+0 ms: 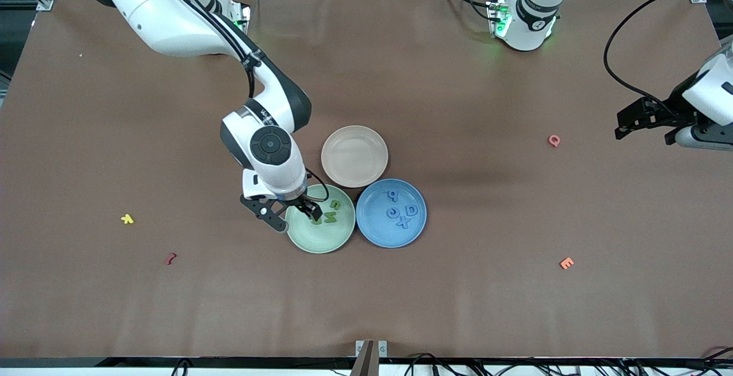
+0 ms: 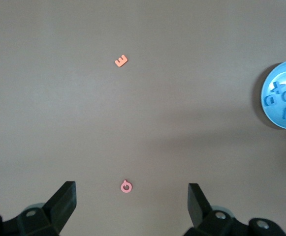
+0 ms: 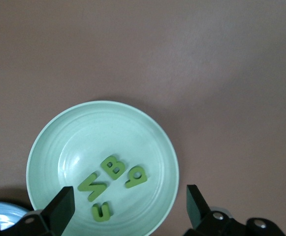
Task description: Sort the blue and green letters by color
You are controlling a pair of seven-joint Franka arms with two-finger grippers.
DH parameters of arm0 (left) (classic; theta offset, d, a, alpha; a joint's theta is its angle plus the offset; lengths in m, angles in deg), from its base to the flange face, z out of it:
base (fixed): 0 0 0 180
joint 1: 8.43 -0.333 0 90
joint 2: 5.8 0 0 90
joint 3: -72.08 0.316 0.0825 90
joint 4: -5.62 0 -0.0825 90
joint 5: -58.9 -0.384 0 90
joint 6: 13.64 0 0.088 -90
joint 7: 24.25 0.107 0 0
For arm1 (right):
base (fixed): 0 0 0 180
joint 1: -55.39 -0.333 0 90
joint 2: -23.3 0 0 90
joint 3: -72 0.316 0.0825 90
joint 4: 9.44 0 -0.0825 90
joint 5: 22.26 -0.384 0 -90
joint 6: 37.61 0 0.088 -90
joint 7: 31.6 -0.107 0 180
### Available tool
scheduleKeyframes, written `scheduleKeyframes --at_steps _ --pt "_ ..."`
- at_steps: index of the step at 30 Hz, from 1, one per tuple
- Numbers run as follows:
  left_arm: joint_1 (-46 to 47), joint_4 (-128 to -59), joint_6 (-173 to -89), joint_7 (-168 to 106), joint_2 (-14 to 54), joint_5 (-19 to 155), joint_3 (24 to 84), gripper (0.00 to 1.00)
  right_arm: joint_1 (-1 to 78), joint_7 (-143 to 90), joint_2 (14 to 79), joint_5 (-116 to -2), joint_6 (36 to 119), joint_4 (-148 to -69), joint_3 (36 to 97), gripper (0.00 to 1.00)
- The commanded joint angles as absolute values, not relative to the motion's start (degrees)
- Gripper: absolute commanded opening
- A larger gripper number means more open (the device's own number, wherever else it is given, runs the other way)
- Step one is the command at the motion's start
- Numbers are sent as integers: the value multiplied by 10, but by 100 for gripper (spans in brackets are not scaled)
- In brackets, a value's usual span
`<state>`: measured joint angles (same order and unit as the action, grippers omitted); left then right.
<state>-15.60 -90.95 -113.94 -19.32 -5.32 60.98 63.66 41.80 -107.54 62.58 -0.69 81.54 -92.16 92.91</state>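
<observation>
A: Where is the right gripper (image 1: 290, 214)?

B: Well above the green plate (image 1: 303, 237), at the rim toward the right arm's end of the table. Its fingers (image 3: 60, 209) stand wide apart with nothing between them.

A: And the green letters?

B: All four lie in that plate: the B (image 3: 112, 166), the N (image 3: 92, 187), the P-like piece (image 3: 136, 177) and the small U (image 3: 101, 212), bunched close together.

A: The blue ones?

B: In the blue plate (image 1: 372, 233), which touches the green one on the side toward the left arm's end. The P (image 1: 392, 195), the C (image 1: 393, 212), the D (image 1: 412, 210) and the X (image 1: 403, 222) sit near its middle.

A: Anything else close by?

B: A beige plate (image 1: 354, 156) just beside both, farther from the front camera.

A: And the left gripper (image 1: 642, 123)?

B: It waits, spread open and holding nothing, high over the table toward the left arm's end. A pink Q (image 1: 554, 140) lies near it, an orange E (image 1: 566, 262) nearer the front camera.
</observation>
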Motion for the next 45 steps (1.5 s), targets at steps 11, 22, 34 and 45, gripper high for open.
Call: scheduleKeyframes --at_steps 11,22,34,45 --pt "-180 -911 -1150 -234 -42 644 634 100 467 -914 549 -6 731 -926 935 100" --pt "-180 -912 -1152 -156 -49 570 577 100 509 -758 492 -48 667 -926 936 100" --pt "-187 -887 -1124 -247 -51 594 582 100 575 -611 428 -100 574 -926 936 100" --pt "-206 -887 -1109 -250 -41 606 583 100 649 -477 394 -138 547 -920 936 100"
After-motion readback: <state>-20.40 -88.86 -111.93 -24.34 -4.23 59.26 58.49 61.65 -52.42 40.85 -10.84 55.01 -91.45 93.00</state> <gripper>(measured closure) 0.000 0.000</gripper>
